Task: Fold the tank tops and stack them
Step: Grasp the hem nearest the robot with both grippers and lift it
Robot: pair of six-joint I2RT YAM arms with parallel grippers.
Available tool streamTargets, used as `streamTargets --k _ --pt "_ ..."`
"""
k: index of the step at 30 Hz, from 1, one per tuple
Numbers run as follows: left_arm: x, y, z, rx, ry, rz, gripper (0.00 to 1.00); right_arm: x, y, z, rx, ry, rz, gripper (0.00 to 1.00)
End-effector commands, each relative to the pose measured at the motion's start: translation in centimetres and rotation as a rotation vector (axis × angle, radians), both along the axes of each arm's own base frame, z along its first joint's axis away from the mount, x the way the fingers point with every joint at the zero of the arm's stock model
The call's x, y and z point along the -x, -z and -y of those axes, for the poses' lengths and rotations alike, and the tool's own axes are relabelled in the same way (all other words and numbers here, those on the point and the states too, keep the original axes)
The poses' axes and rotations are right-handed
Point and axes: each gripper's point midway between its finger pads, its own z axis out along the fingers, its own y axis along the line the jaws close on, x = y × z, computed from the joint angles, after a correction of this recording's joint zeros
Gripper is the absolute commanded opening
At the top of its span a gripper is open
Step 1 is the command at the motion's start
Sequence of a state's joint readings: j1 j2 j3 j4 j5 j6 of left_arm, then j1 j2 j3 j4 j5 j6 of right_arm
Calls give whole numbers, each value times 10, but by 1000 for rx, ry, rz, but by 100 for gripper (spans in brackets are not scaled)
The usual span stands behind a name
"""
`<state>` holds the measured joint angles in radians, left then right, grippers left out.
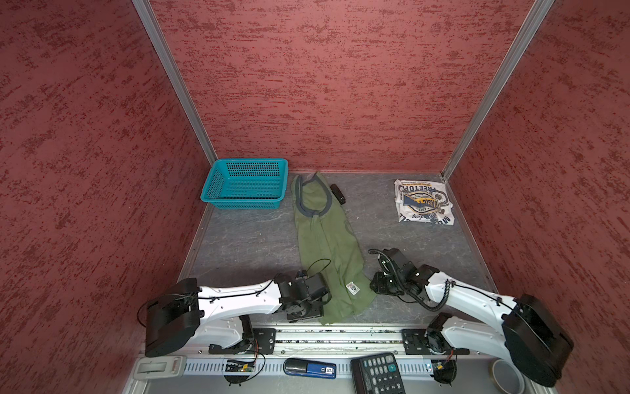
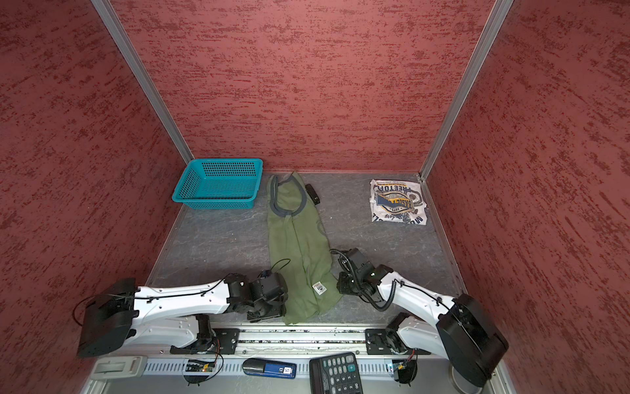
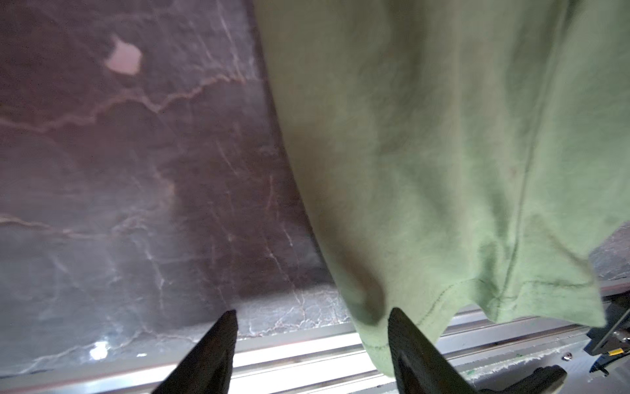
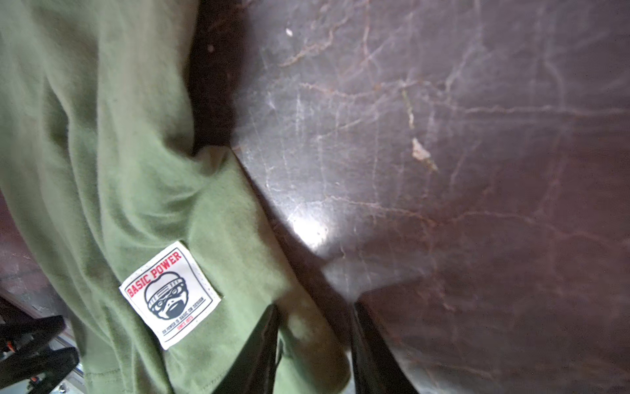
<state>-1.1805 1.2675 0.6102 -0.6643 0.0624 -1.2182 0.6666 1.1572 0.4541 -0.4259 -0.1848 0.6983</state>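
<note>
Tank top (image 4: 102, 153): olive green, rumpled, on veined worktop (image 4: 443, 170).
Patch (image 4: 170, 295): white, "BASIC POWER", sewn on it.
Right claw (image 4: 315, 307): beside Patch, fingers (image 4: 371, 348) astride the cloth corner.

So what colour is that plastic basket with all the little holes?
Teal. The perforated plastic basket shows best in a top view.

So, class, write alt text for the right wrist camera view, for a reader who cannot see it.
Close view of an olive green tank top lying on a dark veined table, a white label reading BASIC POWER sewn near its hem. A hem corner sits between the two dark fingers of the right tool.
</note>
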Motion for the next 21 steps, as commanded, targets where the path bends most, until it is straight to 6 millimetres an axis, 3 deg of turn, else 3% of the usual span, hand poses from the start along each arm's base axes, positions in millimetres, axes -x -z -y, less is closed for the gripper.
streamTargets --k 1,10,15,21 --pt "0 4 20 68 -33 -1 69 10 8 1 -6 0 -31 30" --pt "6 11 35 92 -8 -10 61 24 8 -5 -27 12 -41 16" --pt "8 11 37 82 3 -6 43 33 6 -8 -38 17 -47 10" --pt "4 0 24 42 -9 44 23 42 -4 -13 -46 21 -36 4"
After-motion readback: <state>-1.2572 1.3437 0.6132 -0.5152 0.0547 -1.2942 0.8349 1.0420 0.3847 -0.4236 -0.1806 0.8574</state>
